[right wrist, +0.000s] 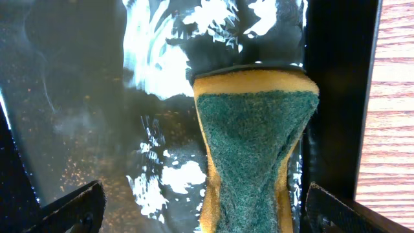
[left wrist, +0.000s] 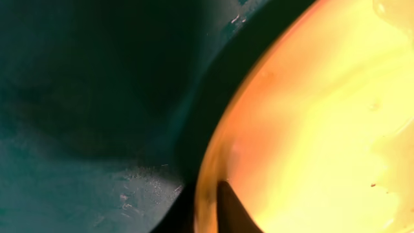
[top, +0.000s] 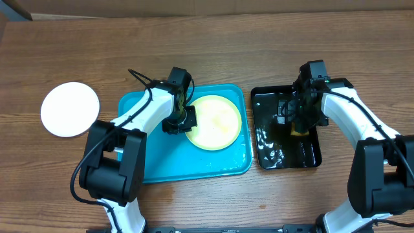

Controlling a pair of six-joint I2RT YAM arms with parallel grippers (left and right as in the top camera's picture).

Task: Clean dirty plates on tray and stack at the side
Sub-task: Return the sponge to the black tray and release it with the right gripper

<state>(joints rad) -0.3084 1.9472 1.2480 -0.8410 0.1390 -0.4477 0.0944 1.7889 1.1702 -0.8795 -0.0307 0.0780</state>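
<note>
L pincer [top: 184, 124], well right of the white plate [top: 70, 109] that lies alone on the wood counter [top: 207, 52] at far left, is nearly closed, w/ its fingertips [left wrist: 234, 208] pinching the left rim of the pale yellow-green plate [top: 217, 122]. Wrist view shows the thin rim btwn the two dark tips. That plate lies flat in the right half of the turquoise tray [top: 145, 169], which sits mid-counter. Just beside it on the right is a glossy black tray [top: 268, 158] w/ a wet sheen. R pincer [top: 296, 122] hangs over the black tray's right side, jaws spread wide & gripping nothing. A yellow sponge [right wrist: 252, 142] w/ green scrub face sits on the black tray btwn the fingers, clear of both.
</note>
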